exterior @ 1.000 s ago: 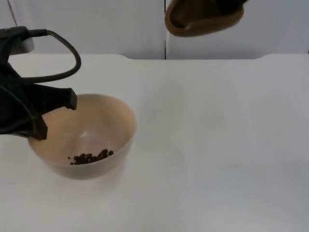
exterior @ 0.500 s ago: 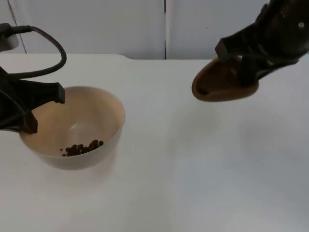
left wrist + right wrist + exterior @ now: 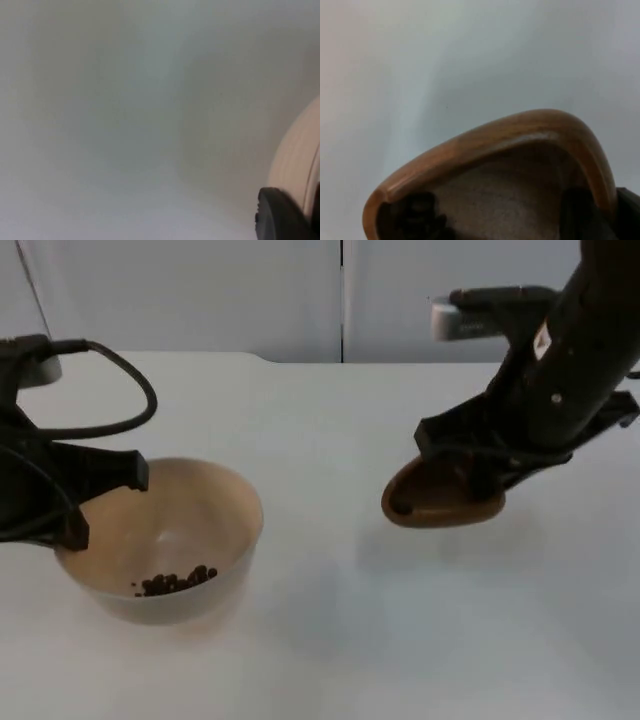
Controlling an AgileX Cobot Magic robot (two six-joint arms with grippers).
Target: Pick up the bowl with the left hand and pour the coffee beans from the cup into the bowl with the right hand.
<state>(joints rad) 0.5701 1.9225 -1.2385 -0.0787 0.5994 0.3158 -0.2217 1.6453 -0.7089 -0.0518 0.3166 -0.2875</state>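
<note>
Top view first: I see the left tool (image 3: 95, 500) at the left side of the worktop (image 3: 330, 630), its two black fingers pinching the rim of the beige bowl (image 3: 215, 540) on the bowl's left side — one finger reaches over the rim toward the inside, the other sits at the outer wall. A small heap of coffee beans (image 3: 178, 582) lies at the bottom of the bowl, toward its near wall. Whether the bowl rests on the worktop or hangs just above it I cannot tell.

Well apart from it, on the right half of the worktop, the right tool (image 3: 480, 465) grips the brown wooden cup (image 3: 435, 502). The cup is held roughly upright, its mouth turned upward, and it sits low over the white surface with a soft shadow beneath it. The fingers are pressed onto the cup's rim, one inside and one outside.

From the right wrist view I get the cup's (image 3: 495, 165) curved wooden lip arching across the picture, the darker inside below it and something dark deep inside — too blurred to name.

From the left wrist view I make out the bowl's (image 3: 295, 160) pale outer wall beside a black fingertip (image 3: 280, 215), with bare worktop (image 3: 125, 125) beyond.
</note>
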